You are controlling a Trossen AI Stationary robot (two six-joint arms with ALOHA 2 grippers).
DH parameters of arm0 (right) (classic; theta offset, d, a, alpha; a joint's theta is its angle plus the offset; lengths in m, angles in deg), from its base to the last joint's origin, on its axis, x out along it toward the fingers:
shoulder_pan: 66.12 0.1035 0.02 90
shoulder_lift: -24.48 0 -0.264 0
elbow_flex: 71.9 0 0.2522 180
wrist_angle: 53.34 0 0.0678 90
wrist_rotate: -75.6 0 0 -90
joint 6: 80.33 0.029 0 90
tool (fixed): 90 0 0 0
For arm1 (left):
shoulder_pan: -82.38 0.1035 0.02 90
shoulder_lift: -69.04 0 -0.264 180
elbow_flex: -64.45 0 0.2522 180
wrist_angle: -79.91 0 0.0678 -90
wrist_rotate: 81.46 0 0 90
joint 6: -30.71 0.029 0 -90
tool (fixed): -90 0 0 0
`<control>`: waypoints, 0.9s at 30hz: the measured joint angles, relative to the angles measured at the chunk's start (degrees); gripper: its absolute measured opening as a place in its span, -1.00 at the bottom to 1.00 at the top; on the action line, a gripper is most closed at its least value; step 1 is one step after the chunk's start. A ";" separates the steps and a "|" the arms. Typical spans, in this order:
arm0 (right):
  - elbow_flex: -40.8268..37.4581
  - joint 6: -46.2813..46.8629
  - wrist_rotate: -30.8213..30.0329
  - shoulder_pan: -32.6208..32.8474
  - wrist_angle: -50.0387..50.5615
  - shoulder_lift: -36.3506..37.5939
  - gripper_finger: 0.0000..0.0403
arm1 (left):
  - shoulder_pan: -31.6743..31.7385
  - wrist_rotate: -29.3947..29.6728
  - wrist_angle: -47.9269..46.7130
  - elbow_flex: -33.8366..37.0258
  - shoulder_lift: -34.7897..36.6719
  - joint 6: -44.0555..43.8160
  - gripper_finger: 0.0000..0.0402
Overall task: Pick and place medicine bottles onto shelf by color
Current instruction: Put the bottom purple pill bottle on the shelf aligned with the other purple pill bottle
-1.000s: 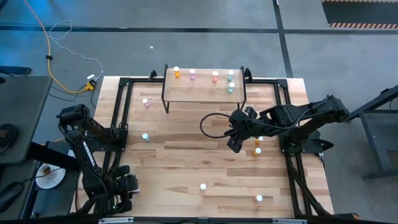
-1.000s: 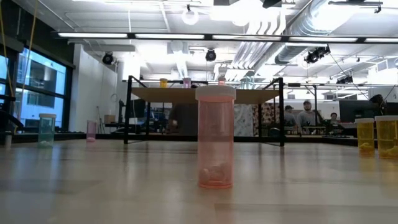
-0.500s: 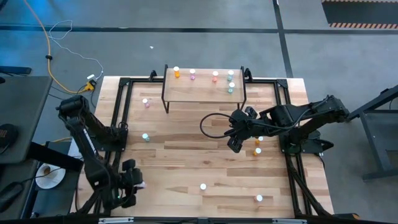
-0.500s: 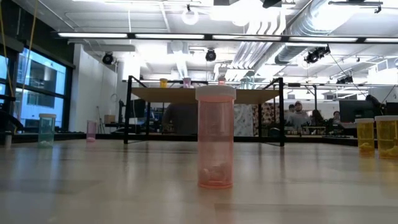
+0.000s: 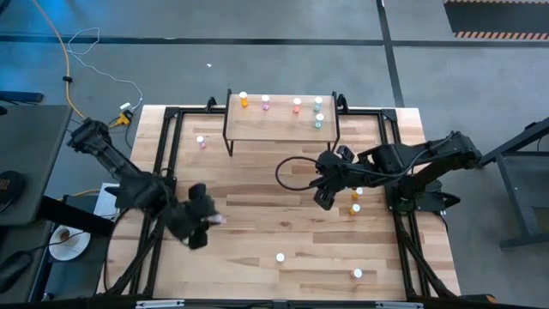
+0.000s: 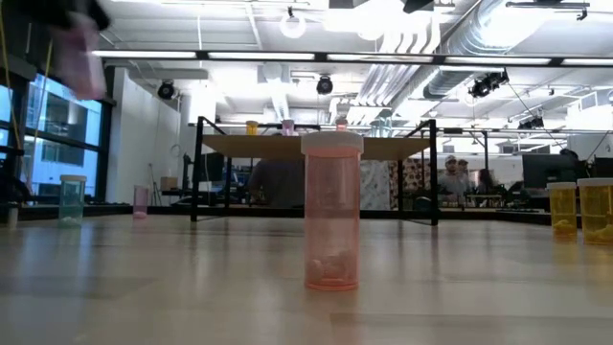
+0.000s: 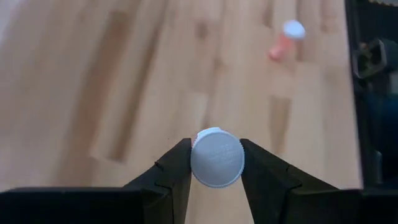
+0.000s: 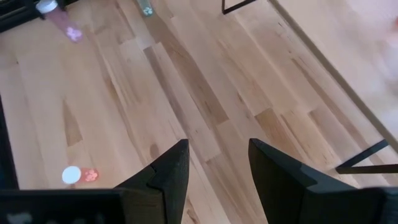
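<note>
The left end effector (image 5: 206,225) hangs over the light wooden bench (image 5: 257,215) with its two dark fingers closed on a tiny white-capped bottle (image 7: 216,157); from the overhead view its body looks pink, though the wrist view shows only the cap. The small light-wood shelf on thin black legs (image 5: 281,125) lies well ahead of it toward the far edge, already carrying five bottles: an orange one (image 5: 244,99), a pink one (image 5: 265,104), a red one (image 5: 297,106) and two teal ones (image 5: 318,112) near its right end. The right end effector (image 5: 324,196) waits near the bench's middle, fingers spread and holding nothing, with two orange bottles (image 5: 356,201) just beside it. Loose bottles remain well apart from the left end effector: a pink one (image 5: 201,141) and a teal one (image 5: 201,189) toward the shelf's left, a salmon-pink one (image 5: 280,257) near the front and another (image 5: 358,274) at the front right. By my count roughly half the job is done, with the carried bottle and six more to shelve. I can read no label or brand on any bottle.
</note>
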 joint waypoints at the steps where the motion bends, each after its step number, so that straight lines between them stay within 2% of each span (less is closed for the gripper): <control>1: 0.00 -0.02 -0.12 -0.29 0.00 0.00 -0.21 | 1.85 -0.25 0.01 0.00 0.95 2.37 -0.44; 7: 0.00 -0.25 -0.38 -2.90 0.00 0.00 -0.21 | 14.35 -3.03 0.02 -0.29 5.51 15.80 -0.44; 13: 0.00 -3.57 -0.42 -6.30 0.02 0.00 -0.21 | 26.97 -6.52 0.02 -3.76 6.51 29.17 -0.44; 20: 0.00 -5.83 -0.43 -10.50 0.02 0.00 -0.21 | 41.21 -10.04 0.29 -10.32 5.50 41.57 -0.44; 23: 0.00 -7.11 -0.28 -12.09 0.02 0.00 -0.21 | 46.61 -10.22 0.40 -13.66 4.86 45.75 -0.44; 27: 0.00 -7.54 0.21 -13.95 0.02 0.00 -0.21 | 52.88 -13.25 0.97 -18.89 3.22 50.03 -0.44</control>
